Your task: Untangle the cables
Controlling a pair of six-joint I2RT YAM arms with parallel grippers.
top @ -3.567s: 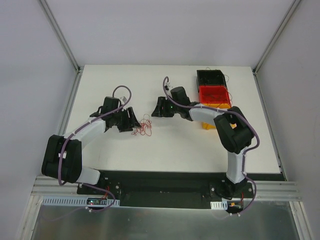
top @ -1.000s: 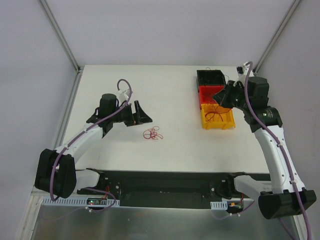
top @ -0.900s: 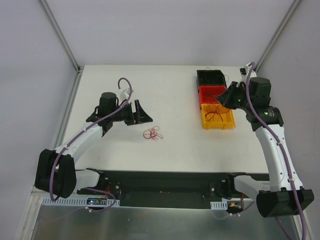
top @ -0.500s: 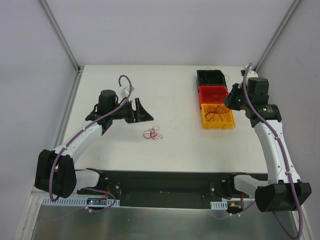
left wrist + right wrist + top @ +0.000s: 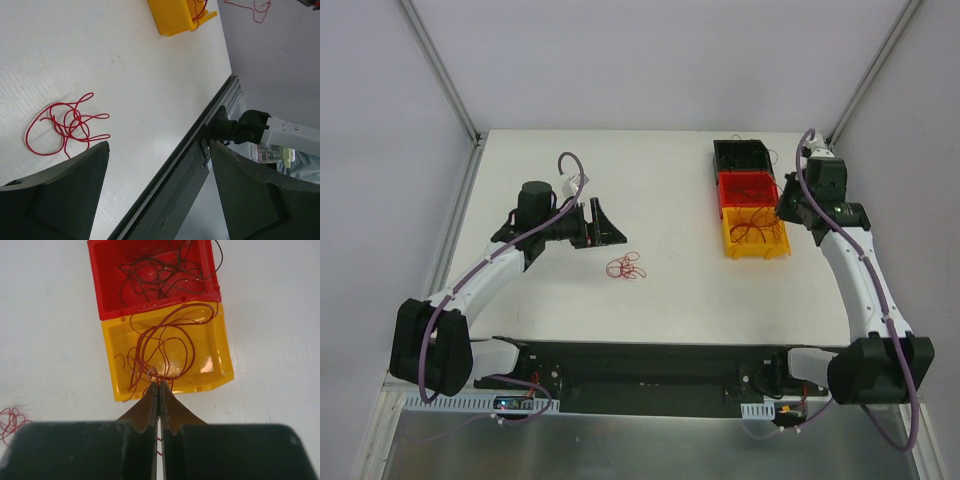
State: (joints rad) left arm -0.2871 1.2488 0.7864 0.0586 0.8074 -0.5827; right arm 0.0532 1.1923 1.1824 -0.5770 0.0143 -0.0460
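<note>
Currently: drop-off step, by my reading. Right gripper (image 5: 159, 386) hangs over the near wall of the yellow bin (image 5: 112, 365), fingers pressed flat together and pinching a red strand (image 5: 145, 347) whose loops lie inside that bin

- Red bin (image 5: 97, 285), touching the yellow one on its far side, holds dark cables (image 5: 155, 272); black bin (image 5: 740, 155) beyond it, contents too small to tell
- Left gripper (image 5: 607, 226) spread wide, nothing between its fingers, hovering above the table (image 5: 520, 180) just beside a small red tangle (image 5: 65, 125), not touching it
- That tangle lies loose on the table, well apart from the bins

Next move, as I judge it: right fingers part so the strand falls wholly inside the yellow bin, with no loop draped over the wall. Left then has to come down on one outer loop of the tangle, not the whole knot

Writing: no brand, label or lettering readable in any view
</note>
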